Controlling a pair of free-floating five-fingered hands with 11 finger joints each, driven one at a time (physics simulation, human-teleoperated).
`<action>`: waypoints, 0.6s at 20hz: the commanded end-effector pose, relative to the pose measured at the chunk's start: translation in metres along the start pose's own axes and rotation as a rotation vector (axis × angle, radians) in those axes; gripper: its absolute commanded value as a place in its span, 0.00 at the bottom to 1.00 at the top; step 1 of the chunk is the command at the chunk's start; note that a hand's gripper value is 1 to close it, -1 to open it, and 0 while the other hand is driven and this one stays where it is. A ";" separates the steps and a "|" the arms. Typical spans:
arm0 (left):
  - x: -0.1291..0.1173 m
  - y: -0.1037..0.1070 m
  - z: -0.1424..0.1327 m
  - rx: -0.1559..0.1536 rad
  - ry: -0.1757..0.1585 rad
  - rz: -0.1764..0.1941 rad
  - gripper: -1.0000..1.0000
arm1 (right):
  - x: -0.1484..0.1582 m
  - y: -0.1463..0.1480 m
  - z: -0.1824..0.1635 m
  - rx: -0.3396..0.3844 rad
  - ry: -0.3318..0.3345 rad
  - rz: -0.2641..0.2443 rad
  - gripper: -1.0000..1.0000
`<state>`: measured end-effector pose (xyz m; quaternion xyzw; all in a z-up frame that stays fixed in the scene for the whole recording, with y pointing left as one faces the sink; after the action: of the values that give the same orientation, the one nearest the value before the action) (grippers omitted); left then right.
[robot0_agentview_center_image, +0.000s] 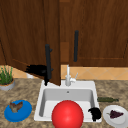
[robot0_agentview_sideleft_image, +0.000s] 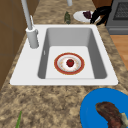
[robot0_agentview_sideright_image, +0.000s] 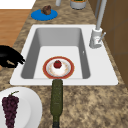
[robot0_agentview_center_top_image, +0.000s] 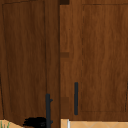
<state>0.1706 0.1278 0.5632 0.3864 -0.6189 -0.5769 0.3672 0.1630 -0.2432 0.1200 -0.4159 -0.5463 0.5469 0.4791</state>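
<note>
left hand (robot0_agentview_center_image: 37, 69) is up at the wall cabinet, right by the black handle (robot0_agentview_center_image: 47, 64) of the left cabinet door (robot0_agentview_center_image: 27, 35), which stands swung open towards the front. the hand sits at the lower end of that handle and seems to touch it, but whether its fingers curl round the bar or lie straight, i can't tell. from the upper view the same hand (robot0_agentview_center_top_image: 35, 122) shows at the door's bottom edge beside the handle (robot0_agentview_center_top_image: 47, 110). right cabinet door (robot0_agentview_center_image: 100, 30) is flat and closed.

right hand (robot0_agentview_center_image: 95, 113) hangs low at the sink's (robot0_agentview_center_image: 92, 86) front right corner, fingers curled downward, gripping nothing, just beside the white plate (robot0_agentview_center_image: 110, 119) with grapes (robot0_agentview_center_image: 115, 114). a plate with a small red fruit (robot0_agentview_center_image: 67, 114) sits in the sink.
</note>
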 end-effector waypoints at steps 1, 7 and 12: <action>0.019 0.008 -0.023 -0.014 -0.002 -0.030 0.00 | 0.000 0.000 0.000 0.000 0.000 0.000 0.50; 0.015 -0.004 -0.057 -0.021 0.066 -0.046 0.00 | 0.000 0.000 0.000 0.000 0.000 0.000 0.50; 0.012 -0.006 -0.088 -0.020 0.131 -0.051 0.00 | 0.000 0.000 0.000 0.000 0.000 0.000 0.50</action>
<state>0.2268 0.0974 0.5631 0.4320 -0.5850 -0.5521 0.4078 0.1630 -0.2432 0.1200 -0.4159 -0.5463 0.5469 0.4791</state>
